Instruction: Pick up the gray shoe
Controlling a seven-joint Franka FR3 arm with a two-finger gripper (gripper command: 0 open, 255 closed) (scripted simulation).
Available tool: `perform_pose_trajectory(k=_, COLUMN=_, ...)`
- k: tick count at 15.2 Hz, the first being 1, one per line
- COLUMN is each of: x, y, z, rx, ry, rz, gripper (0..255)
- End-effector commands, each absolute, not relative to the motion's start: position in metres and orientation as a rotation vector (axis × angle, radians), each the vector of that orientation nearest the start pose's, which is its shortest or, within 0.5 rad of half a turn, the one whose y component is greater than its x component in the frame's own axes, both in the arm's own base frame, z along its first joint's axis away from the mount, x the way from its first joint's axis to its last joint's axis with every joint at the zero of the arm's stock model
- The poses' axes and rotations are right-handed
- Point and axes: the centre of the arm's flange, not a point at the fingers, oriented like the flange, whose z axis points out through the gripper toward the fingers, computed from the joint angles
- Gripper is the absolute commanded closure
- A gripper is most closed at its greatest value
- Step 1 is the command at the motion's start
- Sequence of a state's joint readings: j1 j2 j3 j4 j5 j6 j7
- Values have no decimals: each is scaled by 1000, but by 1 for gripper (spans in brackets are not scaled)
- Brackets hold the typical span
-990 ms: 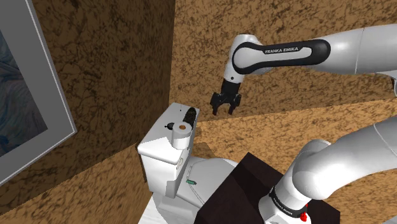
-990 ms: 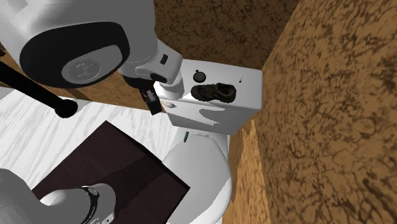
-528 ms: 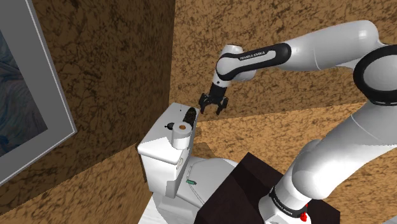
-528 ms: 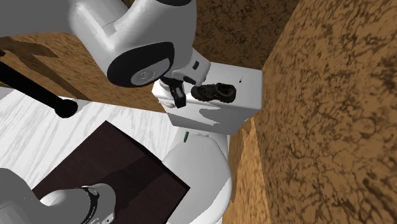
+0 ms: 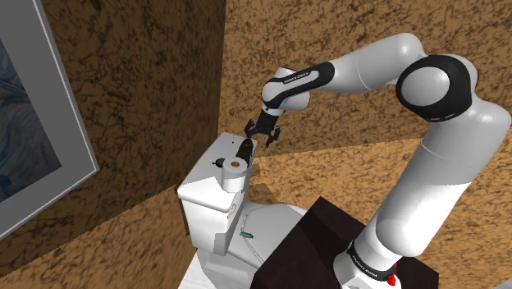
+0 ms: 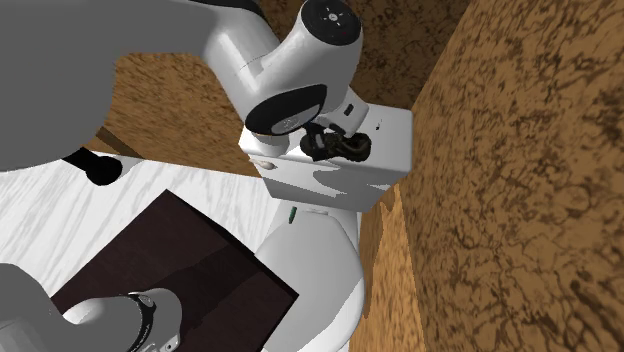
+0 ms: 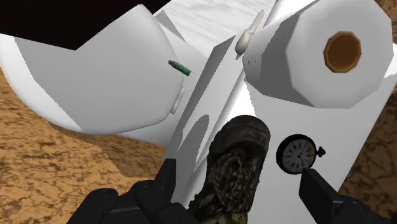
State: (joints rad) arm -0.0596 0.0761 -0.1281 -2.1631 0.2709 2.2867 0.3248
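Two black fingers [image 7: 318, 191] of the gripper [image 5: 260, 137] stand spread to either side of the shoe [image 7: 238, 167], not touching it. The shoe (dark and mottled, more brown than grey) lies on the white tank lid [image 7: 356, 127] of a toilet, just beside a pocket watch [image 7: 296, 154] and near a paper roll [image 7: 305, 57]. The descent seems the step in hand: lower straight until the pads flank the shoe's middle, stay clear of the watch, then close across its narrow width.
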Motion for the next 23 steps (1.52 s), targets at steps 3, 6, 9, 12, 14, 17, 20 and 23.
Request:
perform_pose_trajectory(k=3, x=580, y=-117, z=342, rx=-2713, ry=1082, rz=-101, gripper=0)
perform_pose_trajectory(k=6, x=607, y=-134, z=324, rx=-2668, ry=1151, rz=-137, gripper=0)
perform_pose_trajectory(k=9, x=611, y=-137, z=311, rx=-2661, ry=1161, rz=-143, gripper=0)
perform_pose_trajectory(k=12, x=611, y=-137, z=295, rx=-2661, ry=1161, rz=-143, gripper=0)
perform_pose_trajectory(k=14, x=611, y=-137, z=285, rx=-2661, ry=1161, rz=-143, gripper=0)
perform_pose_trajectory(k=17, x=611, y=-137, z=280, rx=-2661, ry=1161, rz=-143, gripper=255)
perform_pose_trajectory(k=20, x=611, y=-137, z=280, rx=-2661, ry=1161, rz=-143, gripper=255)
perform_pose_trajectory(k=23, x=612, y=-137, z=281, rx=-2661, ry=1161, rz=-143, gripper=255)
